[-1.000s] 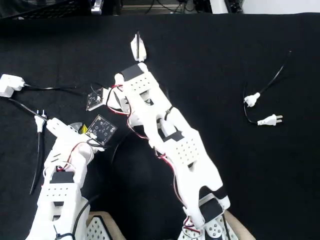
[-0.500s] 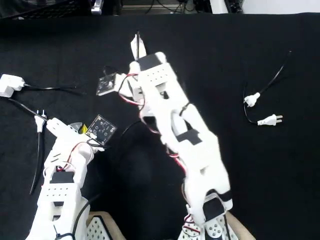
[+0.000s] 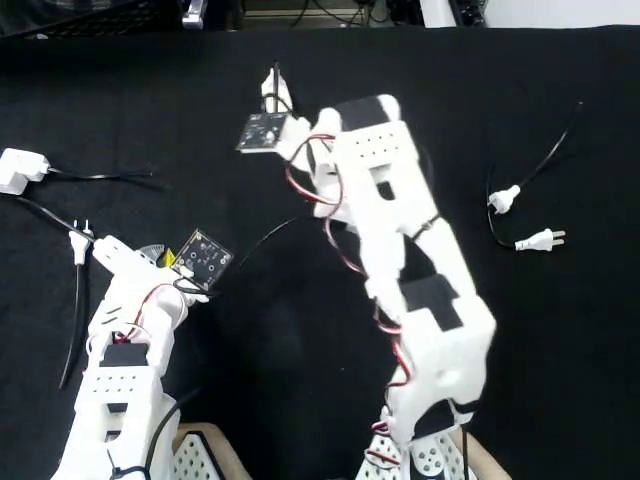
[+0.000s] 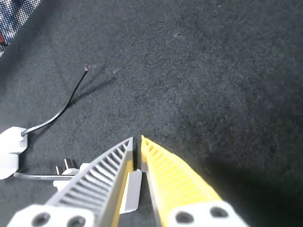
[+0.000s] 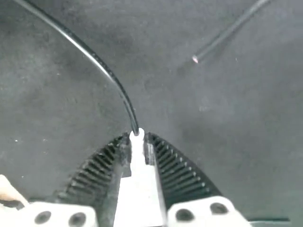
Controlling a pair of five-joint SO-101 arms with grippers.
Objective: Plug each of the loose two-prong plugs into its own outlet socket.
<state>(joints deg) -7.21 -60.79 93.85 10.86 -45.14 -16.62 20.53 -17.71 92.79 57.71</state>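
My right gripper [image 5: 137, 137] is shut on a white two-prong plug [image 5: 137, 189], whose black cable [image 5: 102, 66] runs away over the black cloth. From above, that gripper [image 3: 274, 92] is over the middle of the table. My left gripper [image 4: 138, 141] is at the near left with its grey and yellow fingers shut. A white plug [image 4: 68, 171] lies against the grey finger, prongs showing. That plug [image 3: 80, 243] is just left of the gripper tip [image 3: 98, 247]. A white socket block [image 3: 17, 168] lies at the far left. Two loose plugs [image 3: 505, 200] [image 3: 540, 240] lie on the right.
Black cables trail across the cloth: one from the socket block [image 4: 10, 151], one down the left side [image 3: 72, 330], and one toward the back right [image 3: 560, 140]. A loose cable end [image 5: 194, 59] lies ahead of my right gripper.
My right arm has swung its body to the right and turned its wrist, while its gripper rose and moved right and farther back. The left arm has not moved.
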